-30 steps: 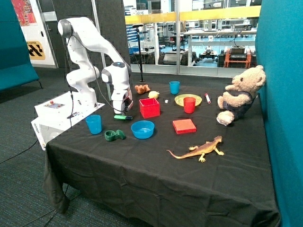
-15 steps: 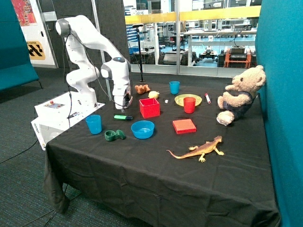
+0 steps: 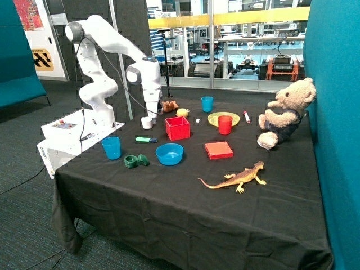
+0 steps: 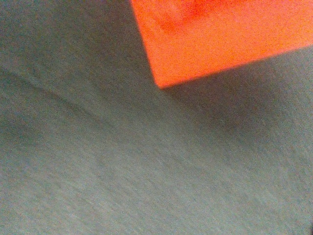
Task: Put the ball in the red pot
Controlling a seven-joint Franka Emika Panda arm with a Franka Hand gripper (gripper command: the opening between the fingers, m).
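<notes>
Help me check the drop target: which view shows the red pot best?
The outside view: the whole red pot shows, open top included, between the ball and the blue bowl. The wrist view catches only one corner of it.

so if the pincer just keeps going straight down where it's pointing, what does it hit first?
Most likely the black tablecloth. The pincer points down beside the red pot, whose corner shows at the edge of the wrist view. A small white cup stands close by; depth is unclear, so it might clip that.
</notes>
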